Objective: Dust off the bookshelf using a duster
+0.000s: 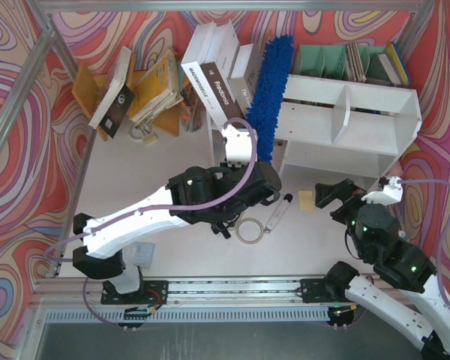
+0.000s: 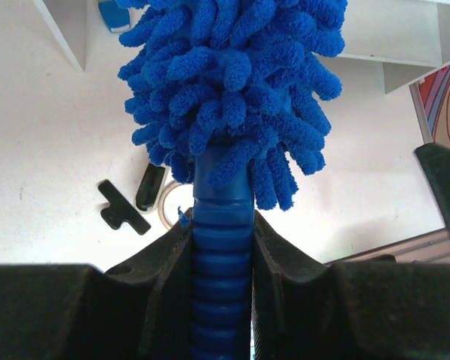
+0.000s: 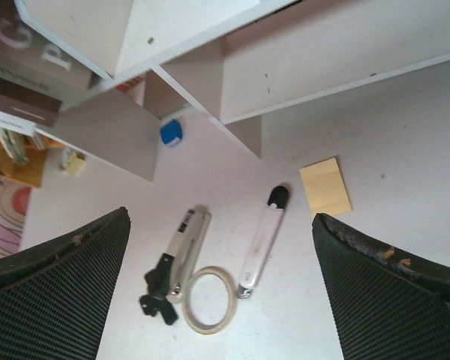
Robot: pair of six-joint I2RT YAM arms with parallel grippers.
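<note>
Pinching duster (image 2: 232,75) handle: left gripper (image 2: 223,232); right gripper (image 3: 221,217) spread. Risk: swinging head could topple books (image 1: 225,64) leaning beside bookshelf (image 1: 375,142).

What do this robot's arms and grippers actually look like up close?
The left arm and right arm are white shells with black joints, each trailed by a pale purple cable. Green lights glow on the right one. The left gripper and right gripper have wide black fingers, finely textured, slightly scuffed.
</note>
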